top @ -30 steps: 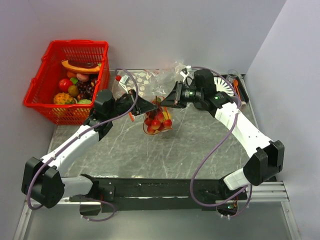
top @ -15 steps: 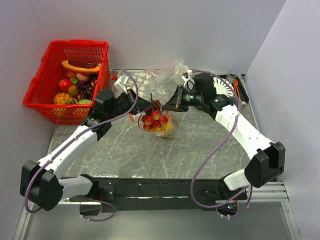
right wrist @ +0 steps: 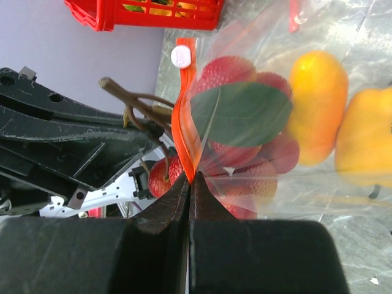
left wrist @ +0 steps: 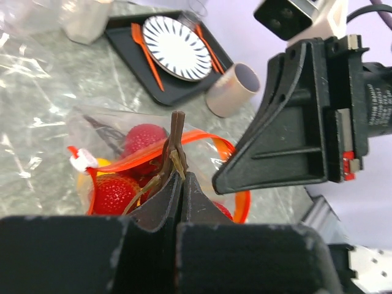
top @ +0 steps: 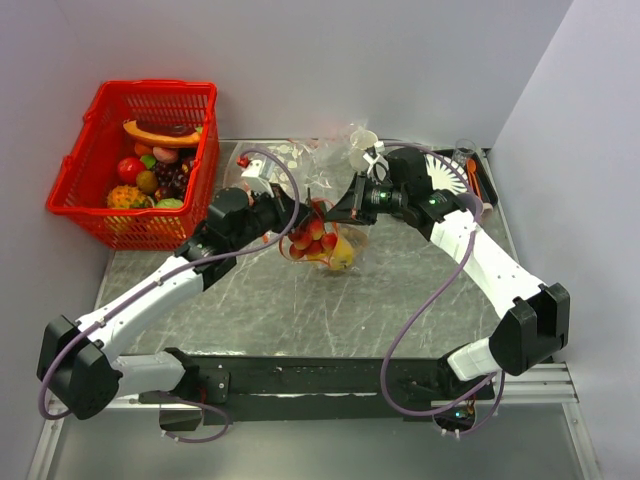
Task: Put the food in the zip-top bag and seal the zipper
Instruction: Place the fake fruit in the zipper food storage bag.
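Right wrist: right jaws pinch zipper (right wrist: 184, 125); left jaws apparently clamp stem (left wrist: 177, 131).

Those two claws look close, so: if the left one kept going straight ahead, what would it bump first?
Likely the red fruit in the bag, just past the stem the left claw pinches, then the right claw; depth is unclear.

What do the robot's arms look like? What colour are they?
The left arm and right arm are white tubes with chunky black joints. A purple cable loops along each. The left gripper and right gripper are black, with pointy wedge fingers.
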`<state>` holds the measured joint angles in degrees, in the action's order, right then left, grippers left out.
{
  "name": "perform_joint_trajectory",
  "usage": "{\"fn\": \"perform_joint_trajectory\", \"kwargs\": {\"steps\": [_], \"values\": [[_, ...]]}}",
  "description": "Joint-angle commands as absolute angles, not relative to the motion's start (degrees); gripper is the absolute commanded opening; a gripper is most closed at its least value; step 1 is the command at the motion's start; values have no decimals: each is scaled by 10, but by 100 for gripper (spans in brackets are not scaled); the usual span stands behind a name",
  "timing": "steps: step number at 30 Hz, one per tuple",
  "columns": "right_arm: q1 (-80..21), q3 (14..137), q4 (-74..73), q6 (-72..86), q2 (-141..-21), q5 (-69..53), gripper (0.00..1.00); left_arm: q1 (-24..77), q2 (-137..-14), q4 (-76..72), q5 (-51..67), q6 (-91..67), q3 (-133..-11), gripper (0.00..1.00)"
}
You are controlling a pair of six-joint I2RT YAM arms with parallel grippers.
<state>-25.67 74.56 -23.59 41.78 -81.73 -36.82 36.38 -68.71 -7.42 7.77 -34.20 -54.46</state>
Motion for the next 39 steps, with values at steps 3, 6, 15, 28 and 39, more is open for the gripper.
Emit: {"fn": "perform_joint_trajectory", "kwargs": {"steps": [3,6,15,28,39], "values": [[-255,745,-200,435,-802,-389,0,378,-670,-126,25,-294,-557,1],[-256,746,-194,441,-805,-398,0,383,-671,-146,35,-291,-548,1],[-256,766,-201,445,-818,-399,0,399,-674,-170,44,-289,-529,1],[-255,765,-202,440,-826,-387,0,403,-700,-160,69,-290,-528,1],[-267,797,-265,396,-841,-295,0,404,-729,-161,79,-295,-525,1]]}}
